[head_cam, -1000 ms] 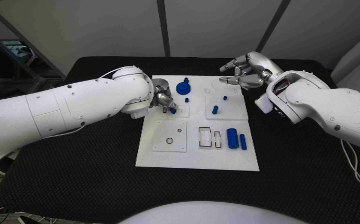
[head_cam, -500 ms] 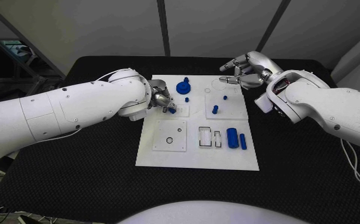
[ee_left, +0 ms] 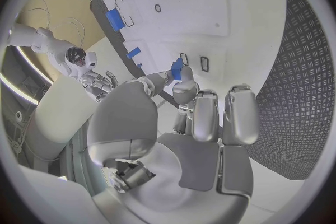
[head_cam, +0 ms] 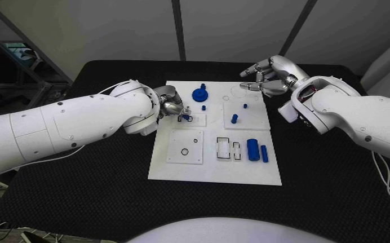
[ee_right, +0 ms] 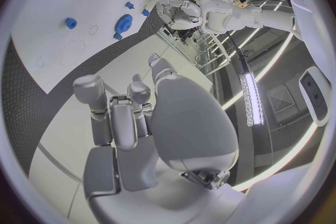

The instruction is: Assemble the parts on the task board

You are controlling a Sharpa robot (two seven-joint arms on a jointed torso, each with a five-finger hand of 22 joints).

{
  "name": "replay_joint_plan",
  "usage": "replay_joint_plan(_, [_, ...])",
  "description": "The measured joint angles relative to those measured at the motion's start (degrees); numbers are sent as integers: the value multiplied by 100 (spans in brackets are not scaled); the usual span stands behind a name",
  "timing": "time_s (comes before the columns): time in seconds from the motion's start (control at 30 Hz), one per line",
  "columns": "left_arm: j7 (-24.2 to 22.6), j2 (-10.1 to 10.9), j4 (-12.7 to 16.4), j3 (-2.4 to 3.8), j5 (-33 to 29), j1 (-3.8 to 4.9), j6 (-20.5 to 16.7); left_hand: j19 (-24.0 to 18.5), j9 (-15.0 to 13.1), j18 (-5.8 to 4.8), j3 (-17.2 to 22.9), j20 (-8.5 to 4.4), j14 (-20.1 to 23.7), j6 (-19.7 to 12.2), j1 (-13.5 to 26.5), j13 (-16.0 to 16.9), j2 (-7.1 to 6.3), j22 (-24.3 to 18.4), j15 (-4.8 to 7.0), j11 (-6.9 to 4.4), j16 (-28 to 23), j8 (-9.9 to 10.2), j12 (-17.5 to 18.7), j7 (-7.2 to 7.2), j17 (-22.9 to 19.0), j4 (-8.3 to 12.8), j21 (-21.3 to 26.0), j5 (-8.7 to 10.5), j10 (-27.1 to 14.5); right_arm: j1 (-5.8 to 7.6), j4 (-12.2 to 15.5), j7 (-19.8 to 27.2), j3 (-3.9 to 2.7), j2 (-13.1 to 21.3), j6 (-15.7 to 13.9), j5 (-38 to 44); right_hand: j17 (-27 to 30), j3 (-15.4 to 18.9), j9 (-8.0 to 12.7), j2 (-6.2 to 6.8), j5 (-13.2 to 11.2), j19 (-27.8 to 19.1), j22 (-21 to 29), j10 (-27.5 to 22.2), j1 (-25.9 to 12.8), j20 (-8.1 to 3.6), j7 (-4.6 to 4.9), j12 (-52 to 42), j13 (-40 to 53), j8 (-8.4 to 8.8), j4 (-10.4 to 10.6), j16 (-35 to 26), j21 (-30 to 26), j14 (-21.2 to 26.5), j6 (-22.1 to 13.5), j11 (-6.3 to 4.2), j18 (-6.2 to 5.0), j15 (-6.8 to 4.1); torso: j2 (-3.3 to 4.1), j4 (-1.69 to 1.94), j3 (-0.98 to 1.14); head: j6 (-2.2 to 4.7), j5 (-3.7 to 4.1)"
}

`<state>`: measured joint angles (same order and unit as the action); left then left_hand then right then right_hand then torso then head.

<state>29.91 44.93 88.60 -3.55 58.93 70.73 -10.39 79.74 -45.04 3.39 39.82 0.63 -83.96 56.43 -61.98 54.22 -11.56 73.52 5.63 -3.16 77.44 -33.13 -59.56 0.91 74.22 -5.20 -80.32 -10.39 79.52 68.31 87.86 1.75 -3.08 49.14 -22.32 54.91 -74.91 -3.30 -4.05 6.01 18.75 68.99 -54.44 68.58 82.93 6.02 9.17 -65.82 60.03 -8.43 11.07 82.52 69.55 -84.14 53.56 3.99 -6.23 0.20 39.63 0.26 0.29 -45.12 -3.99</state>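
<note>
Pinching a small blue part (ee_left: pixel 176 71) between its fingertips, our left hand (head_cam: pixel 172 107) sits over the left side of the task board (head_cam: pixel 211 167), just above a small rectangular slot (head_cam: pixel 186 118) in the raised plate on the board's left side. From the left wrist view we judge the part's long axis runs roughly along the fingers, pointing down at the board; whether it has touched the slot we cannot tell. Our right hand (head_cam: pixel 268 78) hovers at the board's far-right corner, fingers apart and holding nothing, well away from that slot. The left hand is plainly the nearer one. We judge the coming move a short descent, part aligned with the slot's long side.
</note>
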Motion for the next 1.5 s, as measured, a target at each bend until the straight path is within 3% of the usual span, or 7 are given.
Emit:
replay_joint_plan(0.27, [-146,3,50,0,43,-143,-426,0,4,0,0,0,0,10,-16,-25,16,21,-1,-8,0,1,22,-9,4,0,0,1,-9,0,-1,6,0,15,0,-2,0,0,0,0,0,0,0,0,0,0,0,0,0,0,0,0,0,0,0,0,0,0,1,-1,3,4,3])
replay_joint_plan(0.57, [-209,-76,28,0,251,-253,-649,0,14,0,0,0,-14,10,-25,-58,25,21,13,1,0,3,60,-8,3,0,0,7,-19,0,-2,11,0,24,0,-5,0,0,0,0,0,0,-1,0,0,0,0,0,0,0,0,0,0,0,0,0,0,0,6,-12,3,10,17])
replay_joint_plan(0.97, [-205,-135,13,0,618,-276,-708,20,26,0,0,-21,-16,9,-29,-75,29,27,13,3,0,6,60,-7,3,0,0,24,-19,0,-22,16,0,5,1,-6,1,0,0,0,0,1,-1,0,0,0,0,0,0,0,0,0,0,0,0,0,0,0,6,-11,-3,-4,19])
replay_joint_plan(1.5, [-65,-183,-20,16,834,-266,-361,20,41,0,0,-20,0,11,-29,-111,29,26,23,13,0,21,111,-8,8,0,1,31,-28,-1,-41,23,1,-16,6,-6,-4,1,0,-31,0,1,-1,0,-31,0,0,0,1,0,0,0,0,21,0,0,1,-21,4,-7,-2,-23,18])
